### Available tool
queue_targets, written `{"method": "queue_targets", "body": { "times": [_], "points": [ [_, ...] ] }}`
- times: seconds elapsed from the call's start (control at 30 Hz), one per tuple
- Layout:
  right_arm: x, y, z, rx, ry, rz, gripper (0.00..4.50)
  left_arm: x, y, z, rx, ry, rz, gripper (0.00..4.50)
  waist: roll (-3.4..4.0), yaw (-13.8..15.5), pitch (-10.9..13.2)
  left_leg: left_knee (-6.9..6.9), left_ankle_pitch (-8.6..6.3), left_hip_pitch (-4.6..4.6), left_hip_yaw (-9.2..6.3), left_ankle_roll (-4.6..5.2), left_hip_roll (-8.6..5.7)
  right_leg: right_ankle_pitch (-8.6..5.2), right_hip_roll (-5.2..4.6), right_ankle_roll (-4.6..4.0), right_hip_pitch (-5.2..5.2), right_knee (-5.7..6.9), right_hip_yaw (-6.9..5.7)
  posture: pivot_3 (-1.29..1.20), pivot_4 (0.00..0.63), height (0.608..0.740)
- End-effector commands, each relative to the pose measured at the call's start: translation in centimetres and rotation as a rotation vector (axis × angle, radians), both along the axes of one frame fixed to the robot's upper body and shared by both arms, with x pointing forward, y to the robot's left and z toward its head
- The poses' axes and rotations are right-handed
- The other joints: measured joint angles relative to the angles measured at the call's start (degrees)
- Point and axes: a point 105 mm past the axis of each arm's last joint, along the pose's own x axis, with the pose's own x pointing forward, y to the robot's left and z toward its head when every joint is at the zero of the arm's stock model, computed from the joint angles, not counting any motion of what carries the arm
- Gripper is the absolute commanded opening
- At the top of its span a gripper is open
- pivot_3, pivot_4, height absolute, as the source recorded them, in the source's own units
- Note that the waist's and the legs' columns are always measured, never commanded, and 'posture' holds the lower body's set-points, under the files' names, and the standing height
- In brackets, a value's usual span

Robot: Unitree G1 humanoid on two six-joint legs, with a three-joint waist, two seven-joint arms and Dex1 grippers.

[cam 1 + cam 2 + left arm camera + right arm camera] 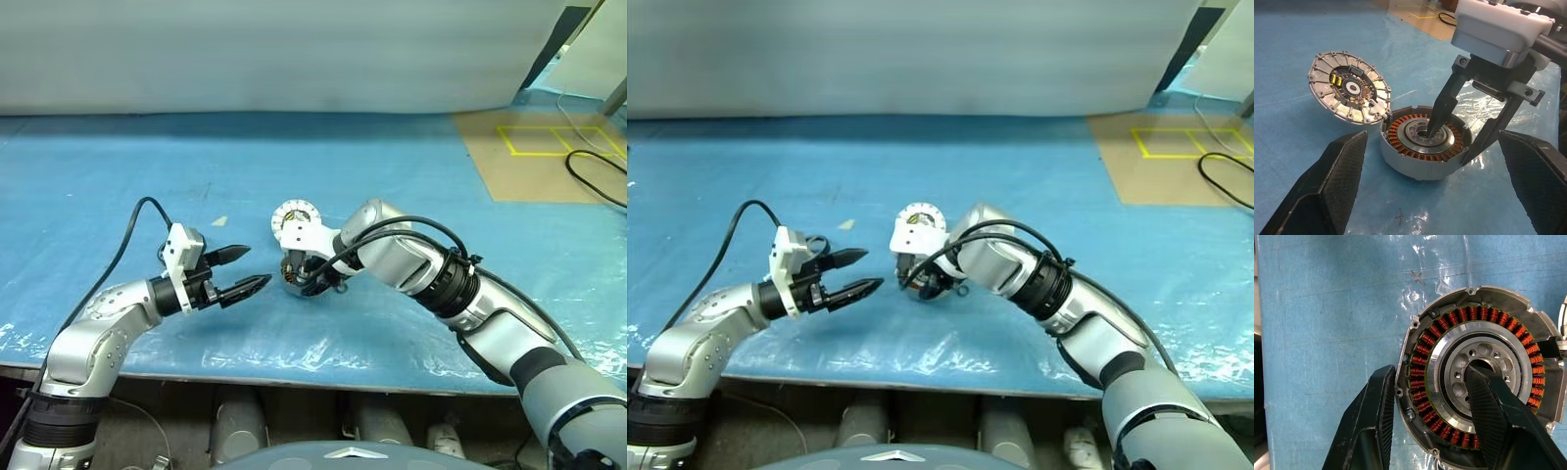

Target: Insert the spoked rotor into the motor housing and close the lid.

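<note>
Housing work is well along: we are seeing our right gripper (pixel 1427 426) clamping the round silver motor housing (pixel 1422 142) on the blue desk (pixel 392 166), one finger outside its wall, one in its hub. Left fingers (pixel 1334 181) are hanging apart nearby. Grey segmented lid (pixel 1347 88) is leaning open beside it; only closing is remaining.

Table cover: blue plastic sheet (pixel 147 166), wrinkled and glossy near the front edge
Far right: brown board (pixel 529 157) with yellow tape squares (pixel 549 140); black cable (pixel 593 176) looping over it
Background: pale wall (pixel 274 54)
</note>
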Motion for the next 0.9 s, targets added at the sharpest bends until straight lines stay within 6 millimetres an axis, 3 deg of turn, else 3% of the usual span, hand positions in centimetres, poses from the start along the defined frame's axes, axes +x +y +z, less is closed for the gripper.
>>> {"method": "queue_targets", "body": {
  "times": [0.03, 0.33, 0.7, 0.87, 0.9],
  "points": [
    [-1.3, 0.2, -1.4, -0.031, 0.094, -0.004, 1.89, 0.1, -0.3, 0.8, -0.007, -0.044, -0.005, 4.50, 0.00, -0.01, 0.00, -0.09, -0.01, -0.03, 0.00, -0.03, -0.01, 0.00, 0.00, -0.01, -0.01, -0.11, 0.00, 0.00, 0.150, 0.740],
    [-1.8, 2.2, -1.5, 0.010, 0.096, 0.014, 1.89, 0.4, -0.4, 0.7, -0.005, -0.048, -0.009, 4.50, -0.14, -0.42, -0.09, -0.53, -0.03, 0.07, 0.15, -0.17, 0.02, 0.02, 0.09, -0.04, 0.01, -0.57, -0.06, 0.00, 0.150, 0.740],
    [-3.1, 1.8, -2.3, 0.027, 0.126, 0.038, 1.89, 0.4, 0.0, 0.6, 0.006, -0.042, -0.010, 4.50, -0.18, -0.32, -0.12, -0.62, -0.08, 0.12, 0.17, -0.26, 0.02, 0.02, 0.11, -0.04, 0.03, -0.70, -0.04, 0.00, 0.150, 0.740],
    [-2.9, 0.8, -2.6, 0.023, 0.100, 0.053, 3.42, 0.5, -0.2, 0.5, 0.009, -0.042, -0.017, 4.50, -0.17, -0.19, -0.12, -0.64, -0.09, 0.07, 0.19, -0.29, 0.00, 0.02, 0.11, -0.04, 0.00, -0.75, -0.02, 0.00, 0.150, 0.740],
    [-2.9, 0.6, -2.6, 0.024, 0.100, 0.058, 3.42, 0.5, -0.3, 0.4, 0.009, -0.042, -0.019, 4.50, -0.17, -0.14, -0.12, -0.64, -0.09, 0.07, 0.19, -0.29, 0.01, 0.02, 0.11, -0.04, 0.00, -0.75, -0.02, 0.00, 0.150, 0.740]
  ]
}}
